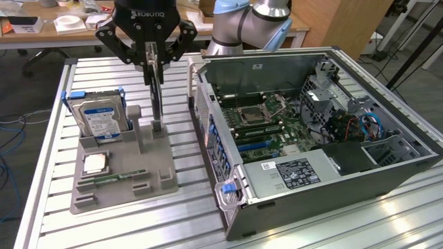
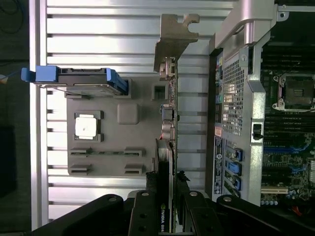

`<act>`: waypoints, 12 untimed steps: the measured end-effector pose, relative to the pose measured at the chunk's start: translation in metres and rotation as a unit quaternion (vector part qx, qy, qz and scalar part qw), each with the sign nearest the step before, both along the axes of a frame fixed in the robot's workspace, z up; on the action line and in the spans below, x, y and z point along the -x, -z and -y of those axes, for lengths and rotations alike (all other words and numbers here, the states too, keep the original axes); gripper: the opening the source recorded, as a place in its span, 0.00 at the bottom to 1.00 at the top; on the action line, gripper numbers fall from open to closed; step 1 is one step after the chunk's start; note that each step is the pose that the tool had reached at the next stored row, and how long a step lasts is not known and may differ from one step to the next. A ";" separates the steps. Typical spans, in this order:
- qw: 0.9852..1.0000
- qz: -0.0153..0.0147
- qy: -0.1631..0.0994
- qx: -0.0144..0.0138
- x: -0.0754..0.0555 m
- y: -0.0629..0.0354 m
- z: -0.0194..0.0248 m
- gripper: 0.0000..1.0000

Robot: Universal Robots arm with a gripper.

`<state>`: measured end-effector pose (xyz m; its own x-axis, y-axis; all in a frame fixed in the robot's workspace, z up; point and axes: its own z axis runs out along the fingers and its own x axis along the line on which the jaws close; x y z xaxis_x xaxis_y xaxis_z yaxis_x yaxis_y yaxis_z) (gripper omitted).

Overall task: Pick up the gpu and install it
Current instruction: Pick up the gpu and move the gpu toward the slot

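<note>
Gripper (image 1: 155,72) around gpu (image 1: 157,106) (upright, edge-on)

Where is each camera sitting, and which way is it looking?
Exterior view: off the arm and raised, looking down slantwise at the slatted table, the grey holder tray and the open computer case. The arm and the tool, closed on the gpu, show.
Wrist view: on the wrist, looking down along the gpu at the tray and case. The tool's black fingers show.
Shared: the gpu, tool, tray, hard drive and case.
</note>
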<state>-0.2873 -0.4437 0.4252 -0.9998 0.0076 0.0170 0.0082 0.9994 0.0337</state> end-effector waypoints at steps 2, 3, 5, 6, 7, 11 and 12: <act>1.000 0.000 0.000 0.000 0.000 -0.0029 0.0000 0.26; 1.000 0.000 0.000 0.000 0.000 -0.0044 0.0000 0.26; 1.000 0.000 0.000 0.000 0.000 -0.0074 0.0000 0.26; 1.000 0.000 0.000 0.000 0.000 -0.0088 0.0000 0.26; 1.000 0.000 0.000 0.000 0.000 -0.0101 0.0000 0.26; 1.000 0.000 0.000 0.000 0.000 -0.0157 0.0000 0.26; 1.000 0.000 0.000 0.000 0.000 -0.0169 0.0000 0.26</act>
